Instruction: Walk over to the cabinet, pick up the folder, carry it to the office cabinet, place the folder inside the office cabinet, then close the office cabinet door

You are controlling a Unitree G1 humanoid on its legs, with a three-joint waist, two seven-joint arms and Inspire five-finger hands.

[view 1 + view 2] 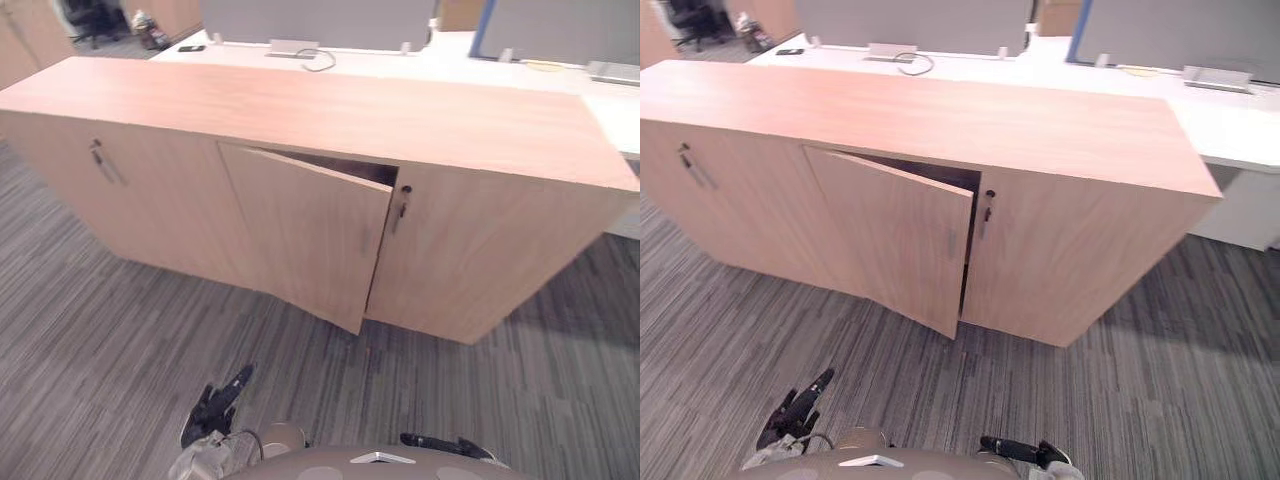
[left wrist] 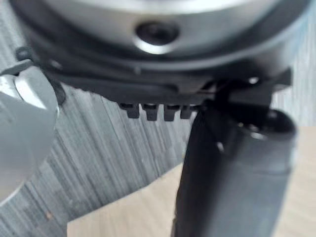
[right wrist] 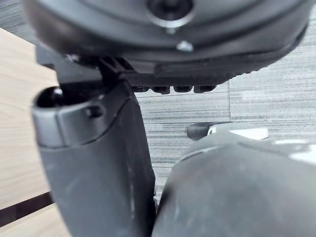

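Wood-grain office cabinet door ajar; left robot hand, right robot hand loose-fingered.

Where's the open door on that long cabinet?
In the left eye view the open door is the middle one of the cabinet, ajar between the shut left door and the shut right door.

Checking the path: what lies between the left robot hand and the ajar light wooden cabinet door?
Only bare grey striped carpet, shown in the left eye view.

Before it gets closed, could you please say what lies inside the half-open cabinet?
Inside the long light-wood cabinet, only a dark gap shows; its ajar door covers the rest.
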